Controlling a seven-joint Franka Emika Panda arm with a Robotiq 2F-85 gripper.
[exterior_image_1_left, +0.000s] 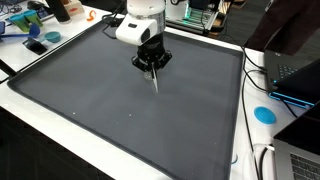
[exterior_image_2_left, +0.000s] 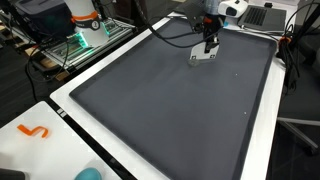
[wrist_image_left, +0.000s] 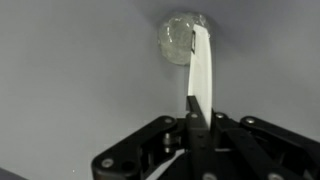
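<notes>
White flat plate is pinched between the two fingers of the claw (wrist_image_left: 195, 128), which are pressed together on its near end. In the wrist view the plate's edge is seen running straight out from the claw, long and thin and a little slanted. Its far tip is met by a round clear blob (wrist_image_left: 183, 38). Whether the blob is part of the plate or only touched by it cannot be told.

In an exterior view the plate is seen hanging down from the claw toward the dark grey mat (exterior_image_1_left: 90, 110), with its long side almost upright. Whether the tip is touching the mat cannot be told. The claw is held over the mat, well in from its rim.

The mat is laid on a white table (exterior_image_1_left: 50, 115). A blue round thing (exterior_image_1_left: 264, 113) is seen off the mat, well apart from the claw. An orange squiggle (exterior_image_2_left: 35, 131) is seen on the table by another corner.
</notes>
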